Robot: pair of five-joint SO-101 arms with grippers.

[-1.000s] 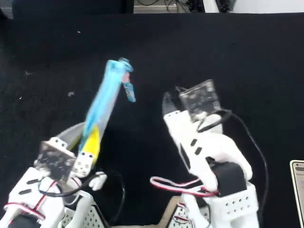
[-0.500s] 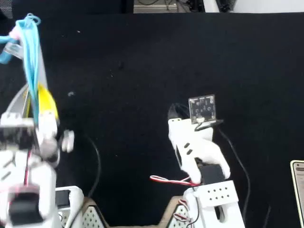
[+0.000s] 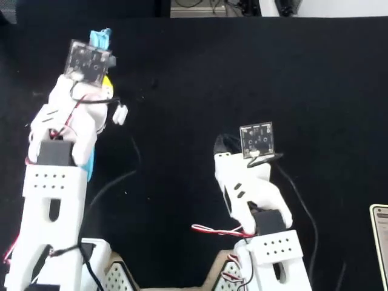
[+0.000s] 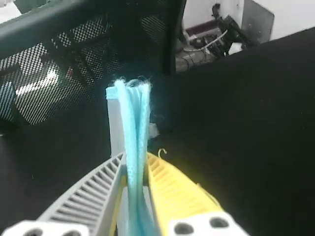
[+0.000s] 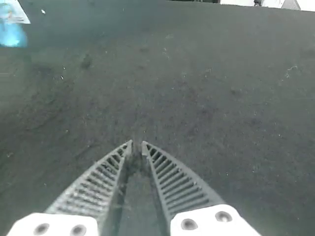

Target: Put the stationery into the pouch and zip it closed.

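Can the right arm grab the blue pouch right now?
Probably not. The pouch is clamped in the left gripper far across the table, and the right gripper sits shut, well away from it. Nothing stands between them.

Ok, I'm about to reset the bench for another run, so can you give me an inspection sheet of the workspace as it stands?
Surface: table under a black cloth.
Job's things: blue pouch held over the table's far-left part; contents and zip cannot be told.
Clutter: white flat object at the table's right edge.
Grippers: left pincer shut on the pouch; right pincer shut, holding nothing, low over the cloth.
Cables: black cable beside the left arm; red and white wires at the right arm's base.
Surroundings: cables and gear beyond the far edge; mesh chair back.
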